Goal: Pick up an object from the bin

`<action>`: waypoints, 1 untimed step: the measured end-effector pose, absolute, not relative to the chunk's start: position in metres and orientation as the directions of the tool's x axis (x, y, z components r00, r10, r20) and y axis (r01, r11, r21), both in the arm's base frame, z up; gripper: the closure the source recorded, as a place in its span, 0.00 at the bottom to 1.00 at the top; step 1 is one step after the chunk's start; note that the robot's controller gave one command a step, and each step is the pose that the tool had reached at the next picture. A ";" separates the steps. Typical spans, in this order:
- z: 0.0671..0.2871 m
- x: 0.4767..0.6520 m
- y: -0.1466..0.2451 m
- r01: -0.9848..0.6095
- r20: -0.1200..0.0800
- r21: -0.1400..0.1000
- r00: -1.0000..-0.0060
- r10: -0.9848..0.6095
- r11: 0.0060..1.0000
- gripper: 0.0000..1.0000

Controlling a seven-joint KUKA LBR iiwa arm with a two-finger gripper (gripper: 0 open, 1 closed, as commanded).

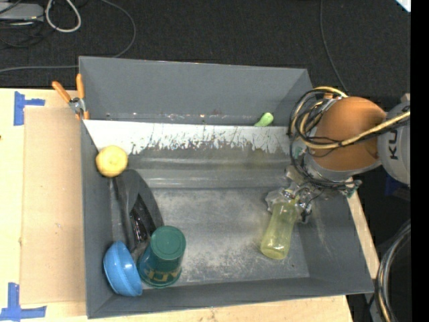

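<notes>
Bin (194, 92): grey metal, floor scuffed and mostly bare in the middle; things lie along the left side and at the right.
Arm: reaches in from the right, orange wrist cover (345, 134) above the bin's right wall, dark and yellow cables (310, 116) looped across it.
Gripper (292, 198): low at the right of the floor, directly over the upper end of the pale bottle and overlapping it as seen from above.
Gripper state: cannot tell how far open it is, nor whether it has hold of anything; the metal parts at its tip blend with the bottle's end.
Pale bottle (276, 237): yellow-green, translucent, lying on its side, long axis running from the gripper down toward the front wall, slightly slanted left.
Yellow ball (111, 160): round, lemon-coloured, far left corner by the back wall, well apart from the gripper.
Dark tool (137, 213): long, grey-black, lying along the left wall below the ball.
Teal cup (163, 255): front left, tilted, touching the blue piece.
Blue piece (121, 268): rounded, bowl-like, in the front left corner.
Green bit (264, 119): small, bright, up against the back wall toward the right.
</notes>
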State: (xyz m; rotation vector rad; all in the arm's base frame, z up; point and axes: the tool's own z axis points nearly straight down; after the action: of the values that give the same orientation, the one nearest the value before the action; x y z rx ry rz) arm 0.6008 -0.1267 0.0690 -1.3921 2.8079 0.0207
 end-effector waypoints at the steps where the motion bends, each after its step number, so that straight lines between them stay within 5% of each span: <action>1: 0.073 0.601 -0.126 -0.794 -0.014 0.009 -0.608 -0.794 0.608 1.00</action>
State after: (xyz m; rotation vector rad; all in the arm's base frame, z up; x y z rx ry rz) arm 0.6007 -0.1264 0.0725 -1.3878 2.8094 0.0226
